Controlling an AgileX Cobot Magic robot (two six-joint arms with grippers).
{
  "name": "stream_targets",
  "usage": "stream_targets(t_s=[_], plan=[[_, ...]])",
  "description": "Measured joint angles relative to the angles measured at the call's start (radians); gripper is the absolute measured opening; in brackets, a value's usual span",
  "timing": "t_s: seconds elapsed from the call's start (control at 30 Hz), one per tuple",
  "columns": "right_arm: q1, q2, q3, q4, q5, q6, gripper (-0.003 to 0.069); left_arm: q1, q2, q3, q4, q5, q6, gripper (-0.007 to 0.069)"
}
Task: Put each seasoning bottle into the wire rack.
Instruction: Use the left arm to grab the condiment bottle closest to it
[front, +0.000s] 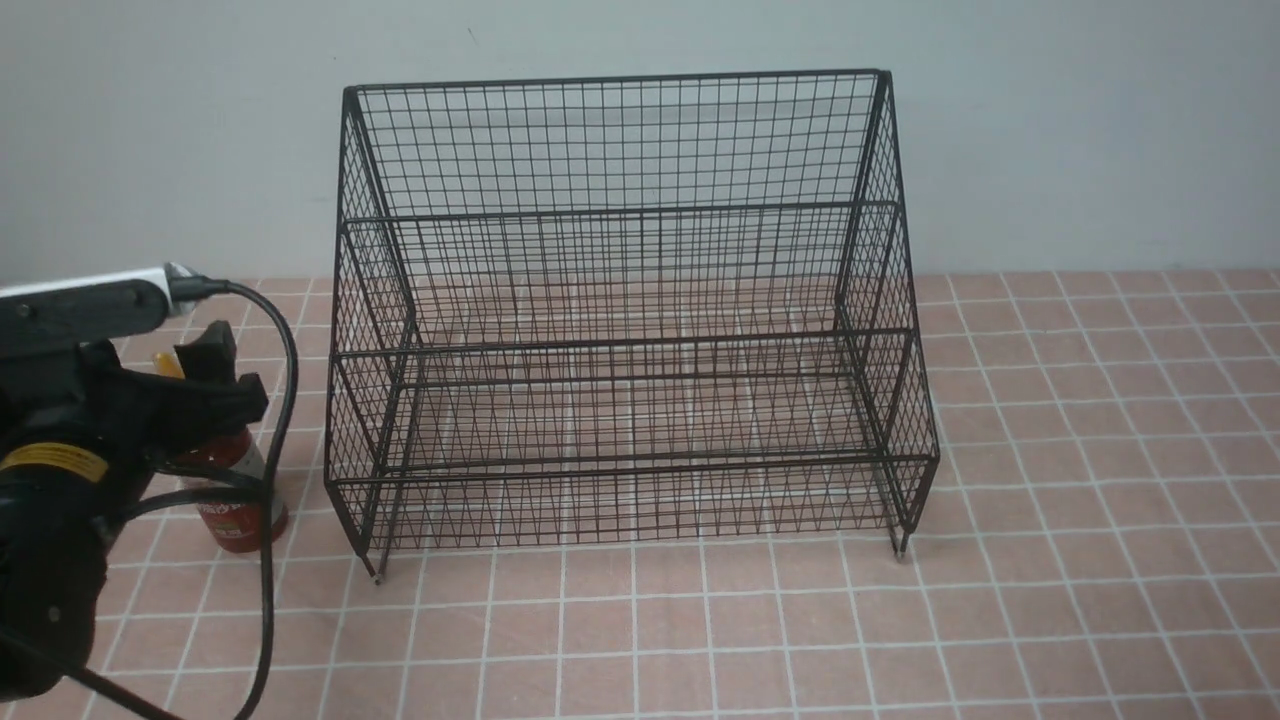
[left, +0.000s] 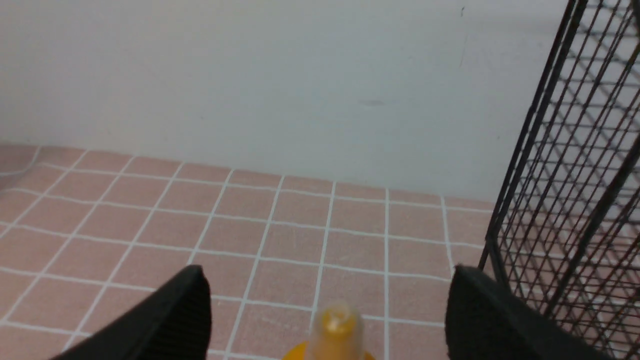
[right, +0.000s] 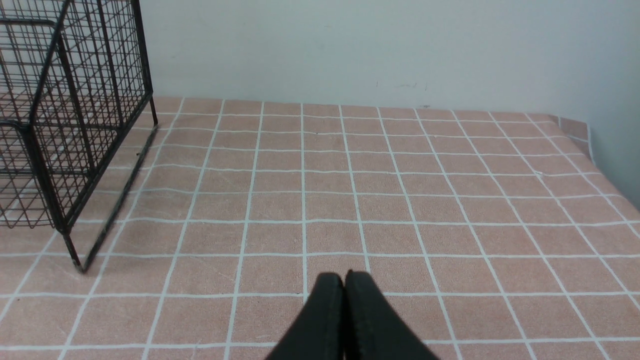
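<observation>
The seasoning bottle (front: 238, 492), red sauce with a white-and-red label, stands upright on the tiled table just left of the wire rack (front: 620, 300). My left gripper (front: 205, 385) is over the bottle's upper part and hides most of it. In the left wrist view the jaws are wide apart, one finger (left: 175, 310) on each side, and the yellow cone-tipped cap (left: 336, 325) sits between them without touching; the left gripper (left: 327, 282) is open. The rack's side mesh (left: 565, 200) is close beside it. My right gripper (right: 344, 278) is shut and empty above bare tiles, out of the front view.
The rack's tiers hold nothing that I can see. A black cable (front: 275, 420) loops from the left arm in front of the bottle. A pale wall runs behind the table. The rack's right end (right: 60, 125) shows in the right wrist view, and the table's edge (right: 590, 145) lies far beyond.
</observation>
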Motion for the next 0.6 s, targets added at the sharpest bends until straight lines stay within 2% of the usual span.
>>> stream_targets(t_s=[0.13,0.23,0.3,0.33,0.6], plan=[[0.000,0.000,0.000,0.000,0.000,0.000,-0.0015,0.000,0.064,0.000,-0.009,-0.032,0.000,0.0545],[0.000,0.000,0.000,0.000,0.000,0.000,-0.0015,0.000,0.109,0.000,-0.010,-0.048,0.001,0.0459],[0.000,0.000,0.000,0.000,0.000,0.000,-0.0015,0.000,0.124,0.000,-0.010,-0.053,0.001,0.0389],[0.000,0.000,0.000,0.000,0.000,0.000,-0.0015,0.000,0.128,-0.001,-0.008,-0.056,0.000,0.0269],[0.000,0.000,0.000,0.000,0.000,0.000,-0.0015,0.000,0.028,-0.001,-0.007,0.062,0.029,0.0273]])
